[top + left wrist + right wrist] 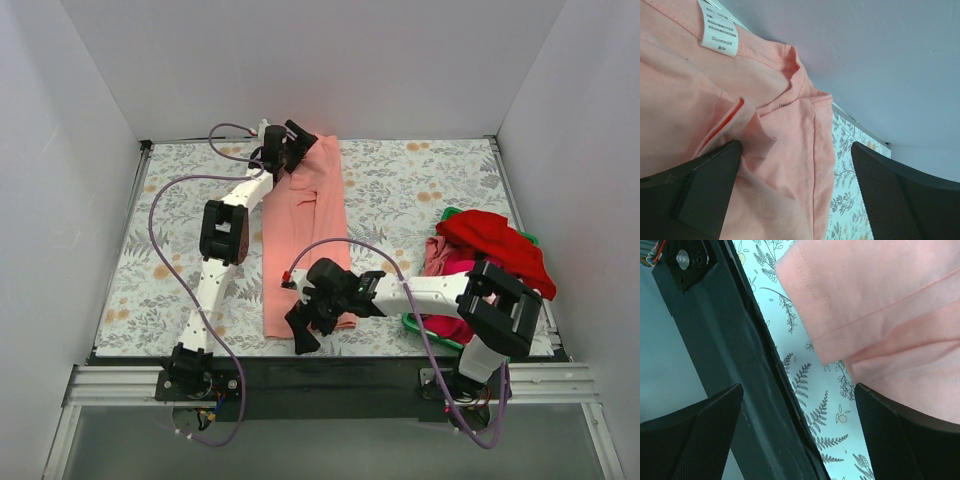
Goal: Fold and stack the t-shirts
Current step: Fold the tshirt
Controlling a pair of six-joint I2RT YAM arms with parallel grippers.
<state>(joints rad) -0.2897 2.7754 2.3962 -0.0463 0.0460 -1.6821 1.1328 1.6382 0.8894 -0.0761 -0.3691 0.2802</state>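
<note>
The salmon-pink t-shirt (310, 215) lies flat on the floral table cover (420, 190) as a long narrow strip with its sleeves turned in. I judge the lengthwise fold done and the crosswise fold, end over end, the step in hand

My left gripper (290, 140) sits at the shirt's far, collar end, jaws spread wide and gripping nothing. In the left wrist view the collar (795, 75) and the care label (717, 25) lie just beyond my fingertips. A small bunched ridge of cloth touches the inside of one finger (705, 200). My right gripper (305, 325) hangs at the shirt's near, hem end, also released and empty. From that wrist the hem corner (810, 300) lies ahead of my fingers (695, 440), not between them. Under the gap are bare table cover and the dark front rail (730, 340)

Next, I think, each end needs a clean pinch through all layers. The right must move forward onto the hem before closing. The left should flatten or take in that ridge, or the fold may come out crooked

To the right of the pink shirt, well apart from it, the red t-shirt (495, 240) and a magenta one (450, 265) are heaped in the green basket (450, 212), waiting for their turn
</note>
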